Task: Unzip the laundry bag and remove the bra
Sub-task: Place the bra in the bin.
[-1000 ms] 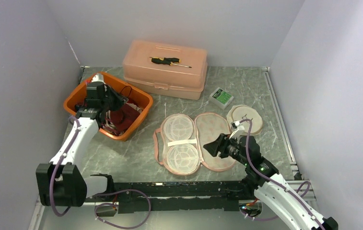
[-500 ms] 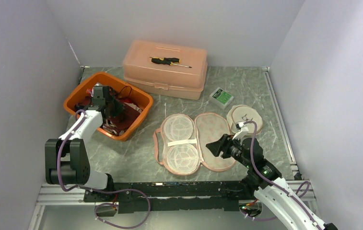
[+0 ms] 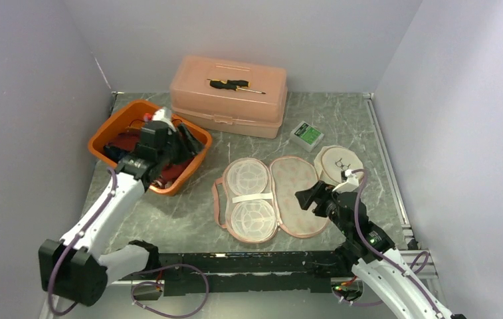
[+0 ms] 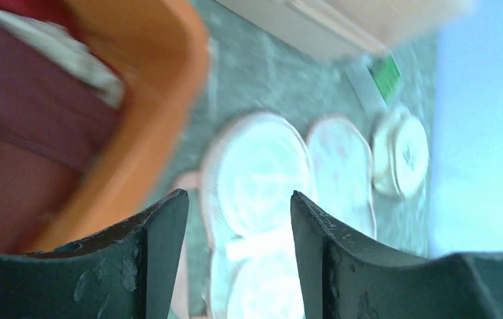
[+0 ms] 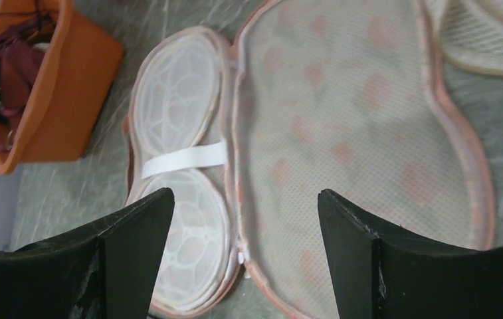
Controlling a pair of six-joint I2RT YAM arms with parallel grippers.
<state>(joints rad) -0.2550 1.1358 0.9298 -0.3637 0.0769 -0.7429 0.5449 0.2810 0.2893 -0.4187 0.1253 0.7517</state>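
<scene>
The left gripper (image 4: pixel 238 209) hangs wide, empty, over the orange bin (image 3: pixel 100 141); the maroon bra (image 4: pixel 29 113) inside looks soft, limp, best pinched by a strap.

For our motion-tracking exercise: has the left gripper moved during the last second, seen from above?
Yes. The left gripper has shifted right across the orange bin, toward the rim nearest the laundry bag.

No readable text in any view. Small green-and-white box (image 3: pixel 307 134) on counter (image 3: pixel 341 116): printed label, lettering too small to read. Round mesh pouch (image 3: pixel 339 164): small dark mark at centre, illegible. Laundry bag (image 3: pixel 288 186): pink spots only, no legible lettering.
</scene>
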